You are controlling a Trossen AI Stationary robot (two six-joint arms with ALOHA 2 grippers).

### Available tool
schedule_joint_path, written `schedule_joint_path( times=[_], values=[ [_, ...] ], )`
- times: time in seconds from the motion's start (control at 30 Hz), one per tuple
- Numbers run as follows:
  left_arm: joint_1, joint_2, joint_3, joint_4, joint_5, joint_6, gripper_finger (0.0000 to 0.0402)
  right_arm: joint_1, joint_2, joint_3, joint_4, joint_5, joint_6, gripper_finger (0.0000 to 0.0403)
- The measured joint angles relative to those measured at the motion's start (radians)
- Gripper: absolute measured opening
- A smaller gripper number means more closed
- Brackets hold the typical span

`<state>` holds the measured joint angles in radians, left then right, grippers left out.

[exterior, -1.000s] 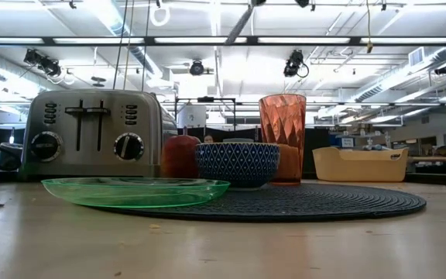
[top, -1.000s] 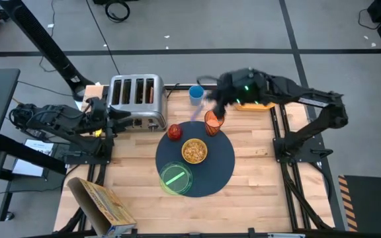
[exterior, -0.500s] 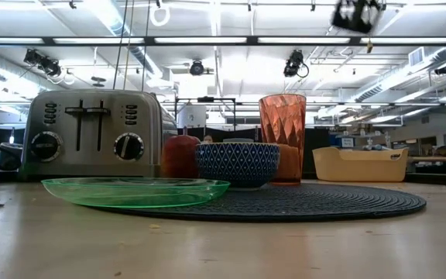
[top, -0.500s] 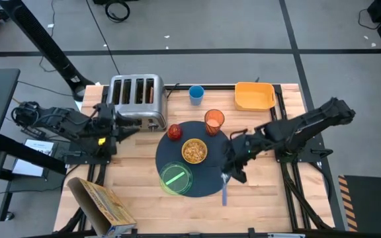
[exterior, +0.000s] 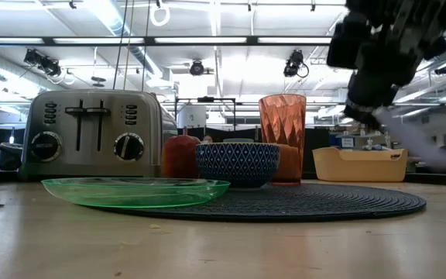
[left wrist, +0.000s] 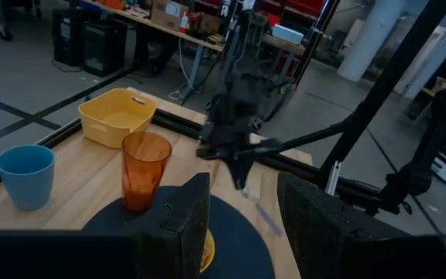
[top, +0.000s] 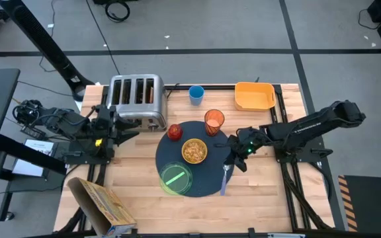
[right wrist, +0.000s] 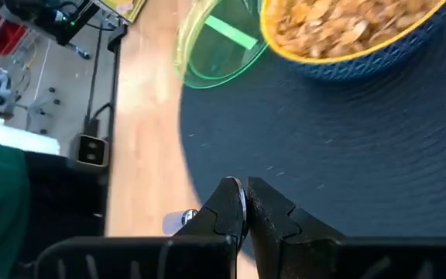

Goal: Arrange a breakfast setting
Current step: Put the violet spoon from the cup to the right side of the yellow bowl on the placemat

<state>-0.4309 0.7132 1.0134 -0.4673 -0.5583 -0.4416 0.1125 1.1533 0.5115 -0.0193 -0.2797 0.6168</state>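
The round dark-navy mat (top: 210, 173) carries the cereal bowl (top: 194, 151), the green plate (top: 176, 177), the orange tumbler (top: 214, 121) and the red apple (top: 174, 131). My right gripper (top: 234, 158) is at the mat's right rim, shut on a spoon (top: 224, 181) with a silver end and a lavender handle. My left gripper (left wrist: 246, 225) is open and empty beside the toaster (top: 136, 100). Something brown shows in one toaster slot (top: 150, 92). My right gripper pinches the spoon's silver end (right wrist: 233, 187) between its two fingertips. The lavender handle (exterior: 420, 147) sticks out past the fingers and slopes down toward the table's near edge. In the low view the spoon is tilted and above the mat's level.
A small blue cup (top: 196, 94) and a yellow bin (top: 254, 96) stand along the far edge. A cardboard box (top: 101, 201) lies at the near left corner. Bare wood shows right of the mat (top: 256, 175).
My right gripper has swung with the spoon from the far side, by the blue cup and tumbler, toward the near edge, to the mat's right rim. It has also come down into the low view. The things on the mat have stayed put.
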Motion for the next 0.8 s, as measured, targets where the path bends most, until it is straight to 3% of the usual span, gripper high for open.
schedule_joint_path(
  times=[0.2, 0.47, 0.8],
  values=[
    [0.001, 0.009, -0.002, 0.041, 0.0, -0.022, 0.016, -0.142, 0.022, -0.096, 0.141, -0.152, -0.148, 0.0017],
    [0.002, 0.03, -0.002, 0.125, -0.011, -0.041, 0.016, -0.307, 0.074, -0.201, 0.381, -0.337, -0.216, 0.0017],
    [0.007, 0.075, -0.002, 0.191, -0.031, -0.048, 0.016, -0.37, 0.255, -0.215, 0.512, -0.406, -0.307, 0.0017]
  ],
)
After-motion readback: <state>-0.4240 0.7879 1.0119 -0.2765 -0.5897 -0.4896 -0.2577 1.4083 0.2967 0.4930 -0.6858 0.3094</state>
